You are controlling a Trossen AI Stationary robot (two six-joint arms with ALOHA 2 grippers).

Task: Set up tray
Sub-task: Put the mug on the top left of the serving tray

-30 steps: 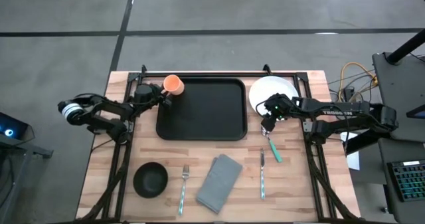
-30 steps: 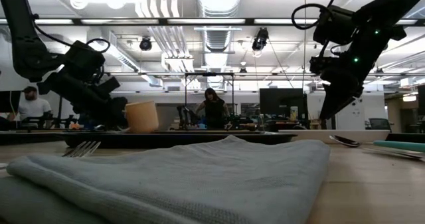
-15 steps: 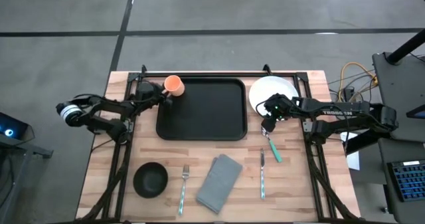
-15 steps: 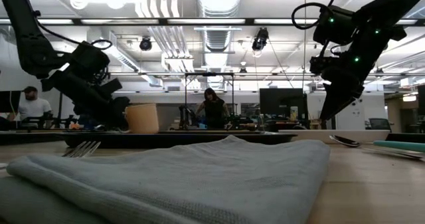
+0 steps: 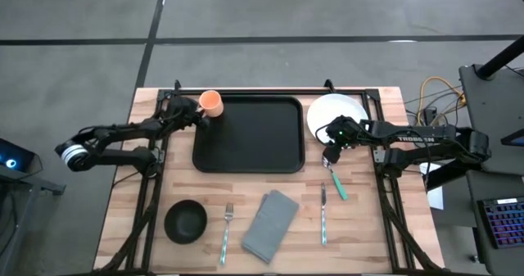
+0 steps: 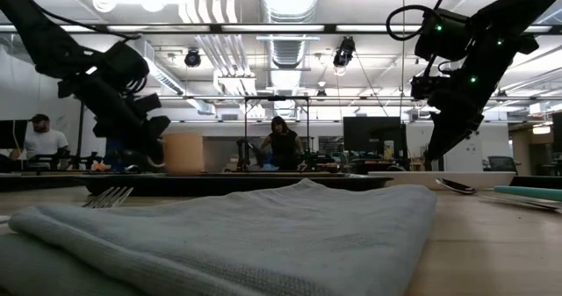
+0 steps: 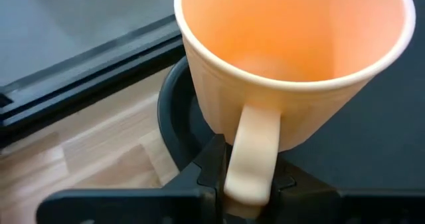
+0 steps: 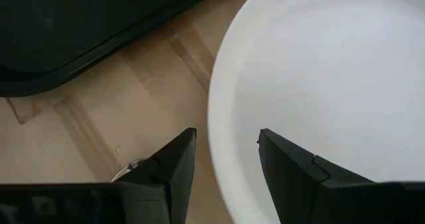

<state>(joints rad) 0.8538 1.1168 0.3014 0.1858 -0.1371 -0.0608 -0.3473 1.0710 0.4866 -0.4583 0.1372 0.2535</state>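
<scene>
Black tray [image 5: 249, 134] lies at the middle of the table's [image 5: 368, 227] far edge. At its far-left corner the left gripper [image 5: 196, 112], clenched on the handle of the orange mug [image 5: 212, 104], holds the mug over the rim. Beside the tray's right edge, the right gripper [image 5: 331, 137] straddles the near-left rim of the white plate [image 5: 340, 112], fingers apart, not yet gripping. Good practice would be to seat the rim deep between the fingers before closing, then lift the plate level.
</scene>
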